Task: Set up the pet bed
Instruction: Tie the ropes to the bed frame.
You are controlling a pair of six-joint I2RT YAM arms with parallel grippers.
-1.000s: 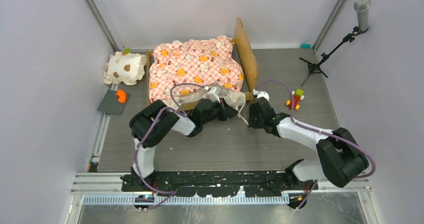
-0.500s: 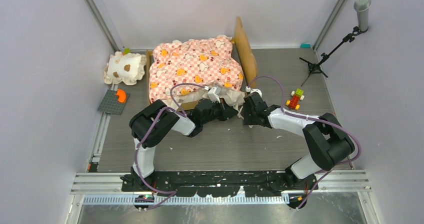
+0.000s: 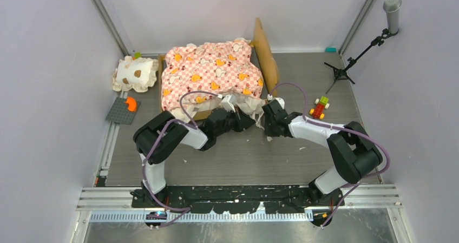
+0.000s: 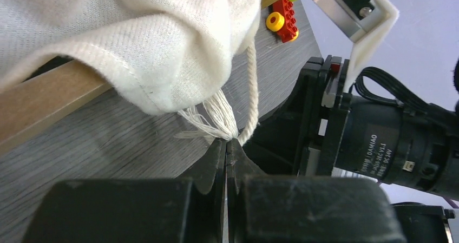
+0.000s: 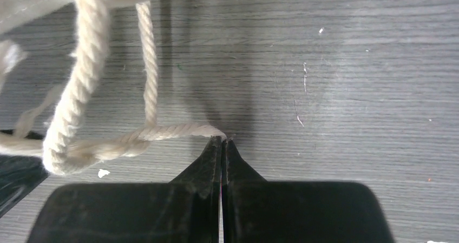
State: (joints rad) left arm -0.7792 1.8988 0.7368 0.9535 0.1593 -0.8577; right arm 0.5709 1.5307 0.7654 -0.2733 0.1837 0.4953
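The pet bed (image 3: 266, 53) stands at the back middle, its wooden headboard to the right and its pink checkered mattress (image 3: 211, 72) rumpled on top. Cream fabric (image 4: 162, 43) hangs over the wooden rail (image 4: 48, 99) at the near edge. My left gripper (image 4: 226, 141) is shut on the frayed cord tuft (image 4: 216, 121) below that fabric; from above it (image 3: 246, 118) sits at the bed's near edge. My right gripper (image 5: 222, 140) is shut with the end of a cream cord (image 5: 162, 132) pinched at its tips, low over the table. From above it (image 3: 265, 124) is just right of the left one.
A cream spotted pillow (image 3: 135, 73) lies left of the bed, with a grey baseplate (image 3: 123, 110) carrying an orange piece in front of it. A small brick toy (image 3: 319, 107) sits to the right. A microphone stand (image 3: 352, 59) is at the back right. Walls close in on both sides.
My right arm has edged left at the bed's near right corner and its gripper has shut on the cord end. The left arm has barely shifted.
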